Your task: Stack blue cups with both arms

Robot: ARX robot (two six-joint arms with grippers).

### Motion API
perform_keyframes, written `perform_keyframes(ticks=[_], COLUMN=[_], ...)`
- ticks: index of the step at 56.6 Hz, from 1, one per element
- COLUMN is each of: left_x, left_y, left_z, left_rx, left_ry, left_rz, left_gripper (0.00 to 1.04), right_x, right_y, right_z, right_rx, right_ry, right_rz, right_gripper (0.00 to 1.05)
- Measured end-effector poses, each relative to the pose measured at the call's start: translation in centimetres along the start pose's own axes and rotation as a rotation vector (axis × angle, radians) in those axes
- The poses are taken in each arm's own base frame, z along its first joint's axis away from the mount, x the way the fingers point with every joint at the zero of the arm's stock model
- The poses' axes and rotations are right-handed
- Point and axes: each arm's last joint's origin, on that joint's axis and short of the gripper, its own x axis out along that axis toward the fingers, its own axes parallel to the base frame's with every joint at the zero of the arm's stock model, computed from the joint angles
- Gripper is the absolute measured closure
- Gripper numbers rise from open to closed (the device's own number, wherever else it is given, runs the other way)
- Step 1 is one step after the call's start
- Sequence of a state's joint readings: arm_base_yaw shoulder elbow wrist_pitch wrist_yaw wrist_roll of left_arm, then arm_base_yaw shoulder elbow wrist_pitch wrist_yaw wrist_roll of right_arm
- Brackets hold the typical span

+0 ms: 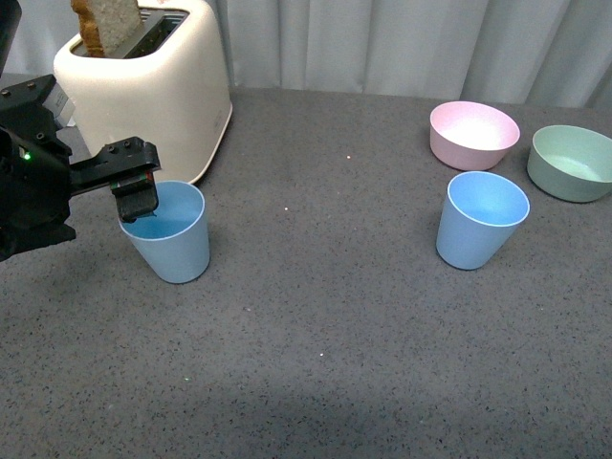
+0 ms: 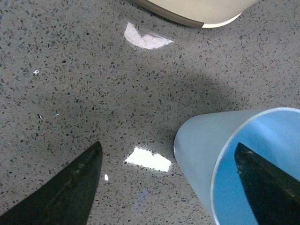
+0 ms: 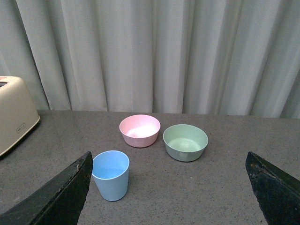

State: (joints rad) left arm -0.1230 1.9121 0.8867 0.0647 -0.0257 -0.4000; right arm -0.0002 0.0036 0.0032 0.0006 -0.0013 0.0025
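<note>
Two light blue cups stand upright on the grey table. The left cup (image 1: 172, 244) is in front of the toaster; it also shows in the left wrist view (image 2: 201, 145). My left gripper (image 1: 139, 199) is open and straddles this cup's wall: one finger is inside the cup, the other outside, in the left wrist view (image 2: 171, 192) too. The right cup (image 1: 481, 220) stands alone in front of the bowls. My right gripper (image 3: 166, 197) is open and empty, well back from this cup (image 3: 111, 174), and is out of the front view.
A cream toaster (image 1: 153, 86) with a slice of toast (image 1: 105, 24) stands at the back left, just behind the left cup. A pink bowl (image 1: 473, 134) and a green bowl (image 1: 574, 163) sit behind the right cup. A curtain hangs behind the table.
</note>
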Motion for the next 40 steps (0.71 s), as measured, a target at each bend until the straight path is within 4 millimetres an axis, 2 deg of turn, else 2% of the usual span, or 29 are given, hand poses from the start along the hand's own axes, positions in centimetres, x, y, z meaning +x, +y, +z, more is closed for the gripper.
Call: perform_keyframes(ticks=[5, 27, 29, 40], left_x=[0.3, 0.1, 0.1, -0.5], left_y=[-0.2, -1.0, -1.0, -2.0], left_z=[0.1, -0.3, -0.3, -0.1], left_rx=[-0.013, -0.015, -0.015, -0.001], left_ry=[0.015, 0.050, 0.053, 0.038], left_rz=[0.003, -0.007, -0.008, -0.007], left_gripper=[0.42, 0.99, 1.02, 1.01], right_x=[0.0, 0.0, 0.0, 0.0], right_y=[0.0, 0.0, 0.0, 0.0], right_z=[0.0, 0.0, 0.0, 0.0], right_rx=[0.000, 0.000, 0.000, 0.000], right_ry=[0.000, 0.000, 0.000, 0.000], right_rz=[0.000, 0.000, 0.000, 0.000], right_gripper=[0.10, 0.10, 0.10, 0.10])
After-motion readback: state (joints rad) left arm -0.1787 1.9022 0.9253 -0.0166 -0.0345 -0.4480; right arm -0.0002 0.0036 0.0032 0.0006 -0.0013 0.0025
